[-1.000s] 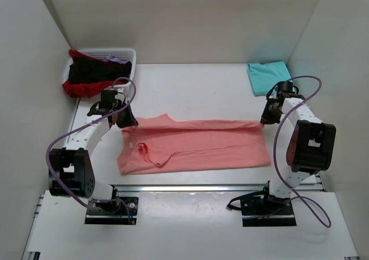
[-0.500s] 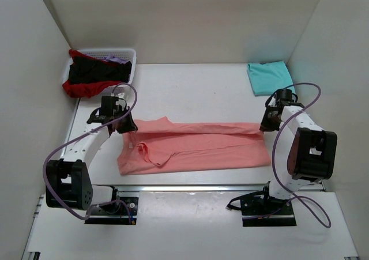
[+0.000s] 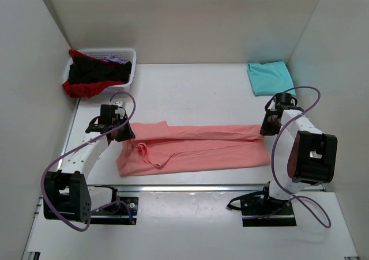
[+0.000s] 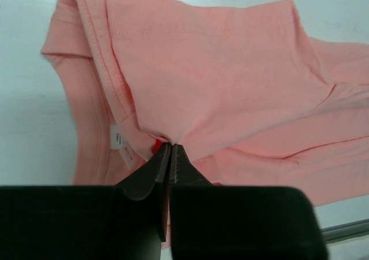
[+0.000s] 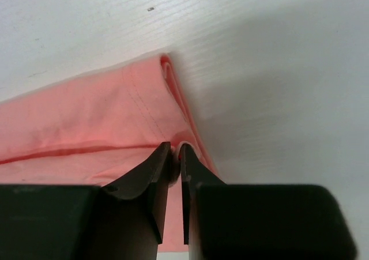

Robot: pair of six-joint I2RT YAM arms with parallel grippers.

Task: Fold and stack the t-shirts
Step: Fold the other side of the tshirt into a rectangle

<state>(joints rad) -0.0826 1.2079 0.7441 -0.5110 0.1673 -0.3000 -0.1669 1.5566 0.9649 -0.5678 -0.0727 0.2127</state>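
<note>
Two pinches on salmon-pink t-shirt (image 3: 196, 147), folded lengthwise, flat on white table (image 3: 202, 93): left gripper (image 4: 171, 147) fingers pressed together on cloth fold beside neck label; right gripper (image 5: 175, 150) fingers nearly closed, nipping hem corner at opposite end.

spread t-shirt (image 3: 196, 147) at centre of table (image 3: 202, 93) | folded t-shirt (image 3: 268, 77) far right | basket (image 3: 128, 52) far left, heaped t-shirts (image 3: 95, 75) inside
</note>
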